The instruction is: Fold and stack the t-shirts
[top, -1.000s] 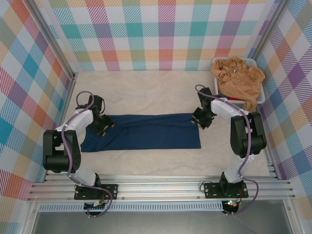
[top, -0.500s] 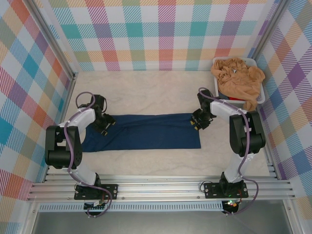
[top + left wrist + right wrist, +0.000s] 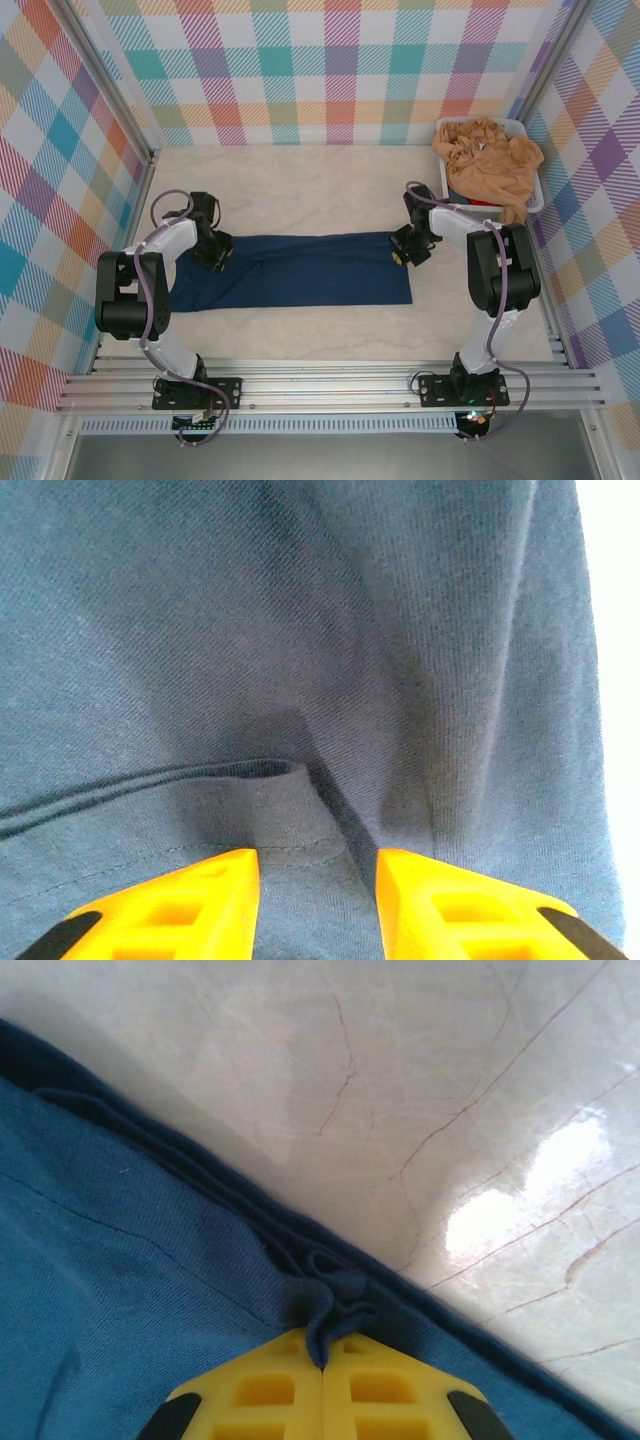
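Observation:
A dark navy t-shirt lies folded into a long strip across the middle of the table. My left gripper is down on its far left corner. In the left wrist view the yellow fingers stand apart around flat navy cloth and a sleeve hem, the left gripper open. My right gripper sits at the strip's far right corner. In the right wrist view the right gripper is shut, pinching a puckered fold of the navy t-shirt's edge. Tan-orange t-shirts are heaped at the back right.
The tan t-shirts fill a white tub against the right wall, one hanging over its front rim. Pale marbled tabletop lies bare behind and in front of the navy strip. Checked walls close three sides.
The right gripper has closed on the shirt's far right edge. The left gripper has shifted a little toward the back onto the left corner, its jaws narrowing.

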Robot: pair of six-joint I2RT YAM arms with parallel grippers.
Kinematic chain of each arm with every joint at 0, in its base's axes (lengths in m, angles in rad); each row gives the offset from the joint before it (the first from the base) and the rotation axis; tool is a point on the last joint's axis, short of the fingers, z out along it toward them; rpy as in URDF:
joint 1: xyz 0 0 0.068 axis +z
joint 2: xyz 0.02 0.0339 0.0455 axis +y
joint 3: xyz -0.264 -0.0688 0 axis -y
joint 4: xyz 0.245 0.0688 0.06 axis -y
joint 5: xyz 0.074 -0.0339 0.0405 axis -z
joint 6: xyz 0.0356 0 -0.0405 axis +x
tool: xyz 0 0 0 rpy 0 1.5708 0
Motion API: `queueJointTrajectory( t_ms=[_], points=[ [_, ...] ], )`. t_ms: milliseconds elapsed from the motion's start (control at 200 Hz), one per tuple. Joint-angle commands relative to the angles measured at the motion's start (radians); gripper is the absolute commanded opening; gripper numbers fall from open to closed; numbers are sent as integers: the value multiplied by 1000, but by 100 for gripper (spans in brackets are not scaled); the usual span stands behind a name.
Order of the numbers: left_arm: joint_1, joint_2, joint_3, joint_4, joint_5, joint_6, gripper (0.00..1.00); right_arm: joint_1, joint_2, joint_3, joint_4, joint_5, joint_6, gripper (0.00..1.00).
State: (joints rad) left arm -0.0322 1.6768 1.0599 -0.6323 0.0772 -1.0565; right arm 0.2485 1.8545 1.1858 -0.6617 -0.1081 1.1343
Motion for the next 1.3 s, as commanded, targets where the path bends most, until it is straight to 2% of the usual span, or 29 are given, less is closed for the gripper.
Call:
queueJointTrajectory(
  t_ms=[0, 230, 415, 570, 890, 1135, 1295],
  points=[
    [-10, 8, -12, -33, 1, -8, 30, -2, 15, 18, -11, 21, -26, 0],
    [-10, -29, -43, -25, -6, 18, 0, 0, 13, 29, -11, 24, -46, 0],
    [-17, -111, -62, -59, -8, 43, 0, 2, 9, 43, -20, 30, -65, 0],
    [-60, -204, -101, -109, 4, 38, 0, 5, 11, 52, -28, 28, -89, 0],
    [-139, -442, -190, -257, -65, 51, 0, 6, -37, 64, -71, 87, -157, 0],
    [-158, -461, -224, -264, -81, 69, 0, 6, -29, 69, -86, 108, -189, 0],
    [-175, -414, -264, -203, -23, 67, 0, 6, -34, 49, -76, 118, -188, 0]
  ],
)
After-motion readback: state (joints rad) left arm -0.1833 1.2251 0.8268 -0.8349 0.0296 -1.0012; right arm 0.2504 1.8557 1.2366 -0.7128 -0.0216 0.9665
